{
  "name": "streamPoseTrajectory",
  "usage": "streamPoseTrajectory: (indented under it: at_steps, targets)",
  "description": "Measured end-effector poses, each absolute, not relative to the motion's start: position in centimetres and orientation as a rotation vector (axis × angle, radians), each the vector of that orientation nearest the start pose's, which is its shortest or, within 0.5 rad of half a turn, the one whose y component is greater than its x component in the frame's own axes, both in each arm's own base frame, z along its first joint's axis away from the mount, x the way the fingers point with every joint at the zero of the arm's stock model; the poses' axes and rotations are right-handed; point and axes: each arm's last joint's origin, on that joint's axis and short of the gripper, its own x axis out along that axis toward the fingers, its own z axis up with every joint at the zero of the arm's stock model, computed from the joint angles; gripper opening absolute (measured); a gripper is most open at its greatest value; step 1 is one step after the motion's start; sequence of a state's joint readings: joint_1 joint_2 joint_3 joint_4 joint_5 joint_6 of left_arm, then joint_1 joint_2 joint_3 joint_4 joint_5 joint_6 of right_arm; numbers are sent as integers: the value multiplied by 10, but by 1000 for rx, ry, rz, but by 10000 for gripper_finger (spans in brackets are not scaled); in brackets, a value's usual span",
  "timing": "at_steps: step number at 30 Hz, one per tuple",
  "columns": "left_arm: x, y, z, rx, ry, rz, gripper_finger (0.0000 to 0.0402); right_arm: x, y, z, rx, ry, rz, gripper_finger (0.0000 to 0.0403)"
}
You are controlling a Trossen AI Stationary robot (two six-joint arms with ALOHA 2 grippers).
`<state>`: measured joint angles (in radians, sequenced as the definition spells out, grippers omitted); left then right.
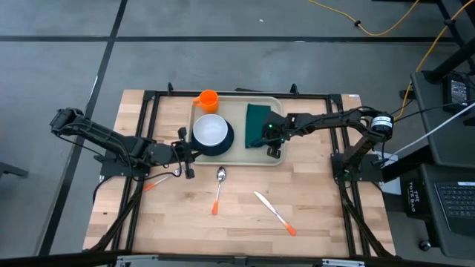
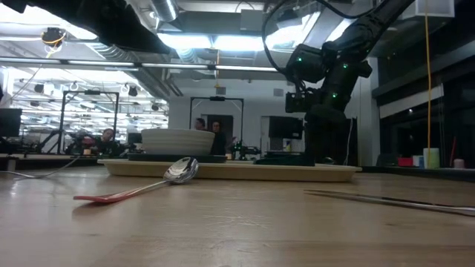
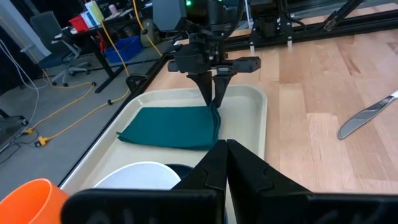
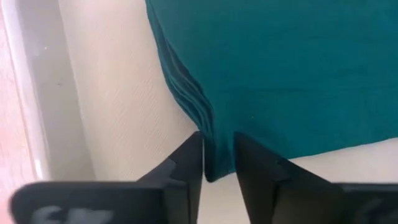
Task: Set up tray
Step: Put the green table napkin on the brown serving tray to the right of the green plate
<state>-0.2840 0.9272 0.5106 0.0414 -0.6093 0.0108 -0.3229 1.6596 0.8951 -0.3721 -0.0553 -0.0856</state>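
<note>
The beige tray (image 1: 239, 126) lies at the table's far middle. On it are an orange cup (image 1: 208, 99), a white bowl (image 1: 211, 130) on a dark plate (image 1: 227, 142), and a folded dark green napkin (image 1: 257, 122) lying flat. My right gripper (image 4: 217, 140) points steeply down at the napkin's near right corner, fingers slightly apart with the corner between them. My left gripper (image 3: 227, 146) hangs shut above the table by the tray's near left corner, holding nothing. My right gripper stands from above over the napkin's near right corner (image 4: 216, 163), one finger (image 4: 186, 162) on each side of the stacked folded layers. The corner fills the narrow gap. Whether the fingers touch the cloth I cannot tell. The napkin rests flat on the tray.
On the bare wood in front of the tray lie a spoon (image 1: 220, 185) and a knife (image 1: 272, 212), both with orange handles. A third utensil (image 1: 159, 180) lies under the left arm. A black frame (image 1: 148, 96) borders the table.
</note>
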Motion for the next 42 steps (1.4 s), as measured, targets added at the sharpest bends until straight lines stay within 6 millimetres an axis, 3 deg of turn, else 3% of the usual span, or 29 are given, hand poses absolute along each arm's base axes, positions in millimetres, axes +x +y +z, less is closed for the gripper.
streamPoseTrajectory:
  at_steps: [11,25,30,37,42]
  targets:
    - [192,-39,237,175,342,319,4,286,-94,155,88,1152,-165,177]
    - [192,-39,237,176,343,319,3,303,-100,202,72,1166,-152,198]
    - [192,-39,237,176,343,319,4,308,-102,211,16,1101,-145,153]
    - [192,-39,236,180,350,319,4,302,-101,199,2,1131,-150,14]
    - [192,-39,236,180,350,319,4,298,-99,179,42,1094,-185,7]
